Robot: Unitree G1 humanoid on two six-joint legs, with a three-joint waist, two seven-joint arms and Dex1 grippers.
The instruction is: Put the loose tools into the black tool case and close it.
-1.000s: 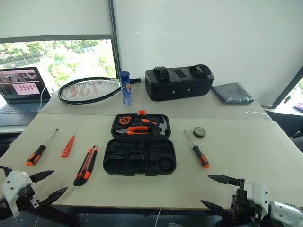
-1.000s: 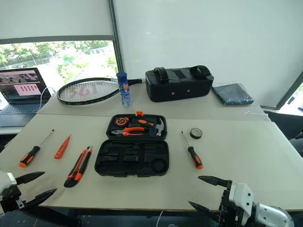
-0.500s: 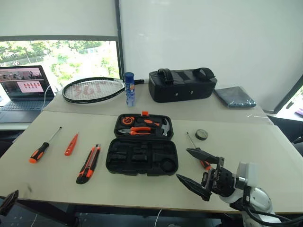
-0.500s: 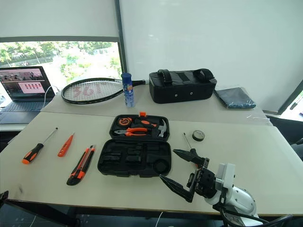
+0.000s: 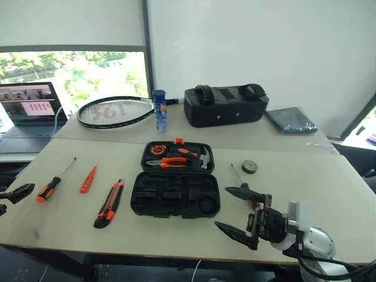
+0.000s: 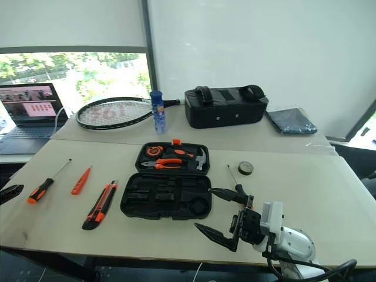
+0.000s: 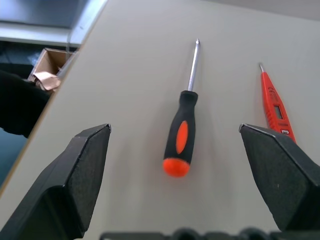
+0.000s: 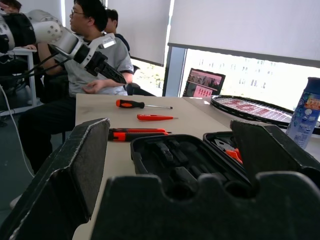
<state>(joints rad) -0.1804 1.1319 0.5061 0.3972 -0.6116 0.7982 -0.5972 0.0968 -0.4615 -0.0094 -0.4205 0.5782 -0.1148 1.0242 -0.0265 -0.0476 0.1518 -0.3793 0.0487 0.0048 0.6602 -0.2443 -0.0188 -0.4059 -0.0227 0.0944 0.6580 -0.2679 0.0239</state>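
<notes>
Currently, head views: black tool case (image 5: 175, 183) lies open at worktop (image 5: 329, 176) centre, front half's slots empty, back half holding tools. Right claw (image 5: 239, 211) spread wide, empty, near front edge, beside right screwdriver (image 5: 245, 189); tape roll (image 5: 249, 167) further back. Utility knife (image 5: 109, 203), tester screwdriver (image 5: 87, 179) toward left edge.

Left wrist view: left claw (image 7: 185, 150) wide apart, empty, over left screwdriver (image 7: 181, 131).

Right wrist view: case interior ahead; people seated beyond worktop.

Risk: round handle rolls off pads; shaft snags slot.

No readable text anywhere; red markings on the racket strings (image 5: 111, 110) and print on the blue bottle (image 5: 159, 111) too blurred to make out.
</notes>
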